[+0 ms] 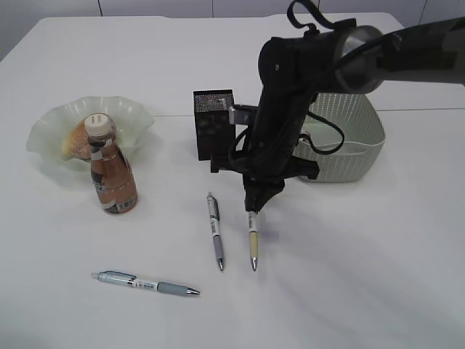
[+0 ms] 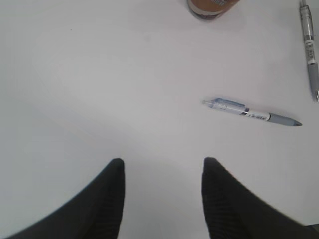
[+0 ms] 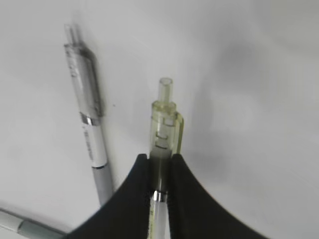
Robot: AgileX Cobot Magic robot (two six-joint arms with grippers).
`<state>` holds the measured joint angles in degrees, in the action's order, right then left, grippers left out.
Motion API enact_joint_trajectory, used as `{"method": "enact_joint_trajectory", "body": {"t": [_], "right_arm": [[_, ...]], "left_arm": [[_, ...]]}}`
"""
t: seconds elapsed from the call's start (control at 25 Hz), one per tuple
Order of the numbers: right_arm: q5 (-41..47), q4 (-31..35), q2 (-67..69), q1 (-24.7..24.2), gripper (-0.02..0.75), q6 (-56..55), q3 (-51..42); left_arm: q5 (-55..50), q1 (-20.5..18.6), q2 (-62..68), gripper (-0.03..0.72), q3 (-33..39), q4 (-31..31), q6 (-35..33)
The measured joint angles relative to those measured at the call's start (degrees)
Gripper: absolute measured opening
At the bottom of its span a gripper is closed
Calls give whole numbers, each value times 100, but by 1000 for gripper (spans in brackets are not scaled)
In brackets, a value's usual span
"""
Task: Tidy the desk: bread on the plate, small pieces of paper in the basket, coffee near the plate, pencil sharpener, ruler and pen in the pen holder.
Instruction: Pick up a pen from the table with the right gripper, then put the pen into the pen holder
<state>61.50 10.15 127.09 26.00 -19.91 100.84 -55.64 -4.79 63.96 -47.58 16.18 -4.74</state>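
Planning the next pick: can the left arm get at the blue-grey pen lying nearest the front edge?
Probably yes. The left gripper is open over bare desk, and the blue-grey pen lies alone ahead of it. The right gripper is busy elsewhere, shut on the yellow pen.

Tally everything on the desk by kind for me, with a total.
Pens: 3 (grey pen, yellowish pen pinched in the right hand, blue-grey pen)
Coffee bottle: 1
Bread: 1
Plate: 1
Pen holder: 1
Basket: 1
Total: 8
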Motion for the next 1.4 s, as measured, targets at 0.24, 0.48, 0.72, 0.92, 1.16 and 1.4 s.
{"method": "enact_joint_trajectory", "body": {"t": [0.24,0.48,0.72,0.92,1.16,1.4], "right_arm": [[-407,483,-417,-231,39,750,533],[-868,1214,-515,-612,39,1756,1141],[-2082,1708,-515,-848,39,2756,1169],[-3355,2136,-468,-861,39,3057,1182],[-4069,2658,-12,-861,38,3127,1205],[-4336,3056,302,-861,36,3534,1220]], "left_arm": [[0,0,0,370,0,0,0],[0,0,0,370,0,0,0],[0,0,0,370,0,9,0],[0,0,0,370,0,9,0],[0,0,0,370,0,9,0],[2,0,0,370,0,9,0]]}}
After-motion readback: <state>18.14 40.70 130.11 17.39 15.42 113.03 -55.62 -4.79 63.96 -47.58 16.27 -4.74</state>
